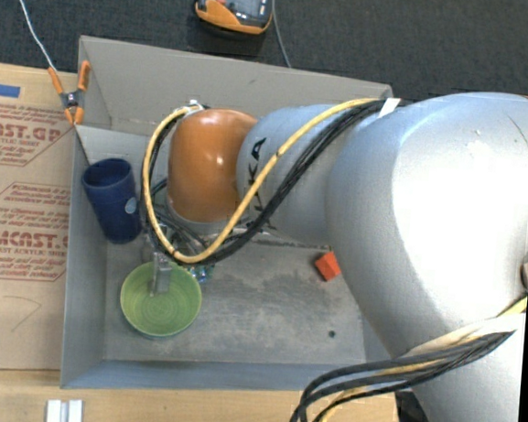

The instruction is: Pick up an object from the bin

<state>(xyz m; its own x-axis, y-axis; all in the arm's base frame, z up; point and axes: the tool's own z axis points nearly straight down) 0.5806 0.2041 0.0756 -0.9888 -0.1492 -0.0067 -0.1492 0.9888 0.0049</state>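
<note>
Looking down, the jaws hang below the arm's orange wrist cover (208, 164), over the upper edge of a round green dish (165, 313) at the lower left of the bin (266, 298). Whether they are wide or narrow, I cannot tell. A blue cup (111, 197) lies near the dish's upper left.

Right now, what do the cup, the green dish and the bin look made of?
Cup: probably plastic, even matte dark blue.
Green dish: likely plastic, uniform colour with moulded concentric rings.
Bin: sheet metal, dull grey, its floor scuffed and stained.
</note>
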